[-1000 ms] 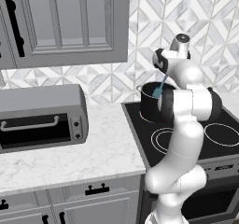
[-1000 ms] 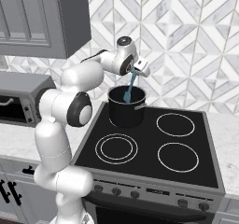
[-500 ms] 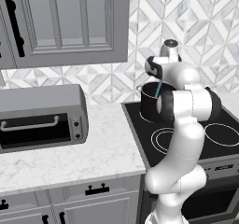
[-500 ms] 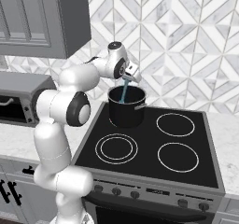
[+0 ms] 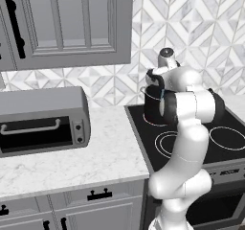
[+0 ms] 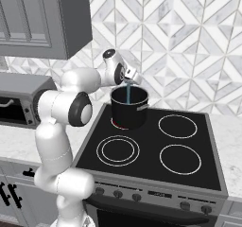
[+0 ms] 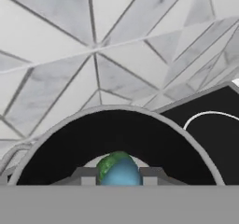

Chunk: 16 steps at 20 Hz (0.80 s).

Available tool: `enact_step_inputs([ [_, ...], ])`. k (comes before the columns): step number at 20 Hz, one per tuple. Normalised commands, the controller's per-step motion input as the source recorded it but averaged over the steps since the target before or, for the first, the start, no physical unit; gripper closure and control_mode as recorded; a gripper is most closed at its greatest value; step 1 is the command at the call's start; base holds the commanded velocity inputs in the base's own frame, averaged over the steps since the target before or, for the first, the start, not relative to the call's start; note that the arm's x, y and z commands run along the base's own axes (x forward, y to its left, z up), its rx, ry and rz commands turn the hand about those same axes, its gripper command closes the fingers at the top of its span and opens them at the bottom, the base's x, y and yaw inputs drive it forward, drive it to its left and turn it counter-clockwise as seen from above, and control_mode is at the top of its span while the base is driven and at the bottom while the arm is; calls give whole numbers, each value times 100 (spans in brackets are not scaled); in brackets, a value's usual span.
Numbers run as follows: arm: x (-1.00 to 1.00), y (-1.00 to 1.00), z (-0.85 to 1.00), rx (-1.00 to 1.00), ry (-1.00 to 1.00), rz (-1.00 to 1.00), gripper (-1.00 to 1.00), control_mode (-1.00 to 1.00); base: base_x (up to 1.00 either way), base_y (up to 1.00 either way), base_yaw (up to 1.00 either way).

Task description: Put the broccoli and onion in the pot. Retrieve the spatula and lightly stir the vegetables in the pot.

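The gripper [image 6: 126,81] sits right over the pot [image 6: 128,109], fingers pinched on the spatula [image 6: 128,92] — the light-blue handle drops straight down into the black pot on the stove's [image 6: 156,145] back-left burner. From the hand, the broccoli [image 7: 110,163] shows green inside the pot, at about eleven o'clock of the spatula's blue end.
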Motion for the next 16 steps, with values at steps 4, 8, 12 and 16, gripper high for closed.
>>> enact_step_inputs([
  [4, 2, 0, 8, -10, -20, 0, 100, -100, 0, 0, 0],
  [8, -40, 17, -4, -12, -25, 11, 100, -100, 0, 0, 0],
  [12, -60, 21, 23, -3, -16, 15, 100, -100, 0, 0, 0],
  [16, -21, 1, 72, 0, -18, 10, 100, -100, 0, 0, 0],
])
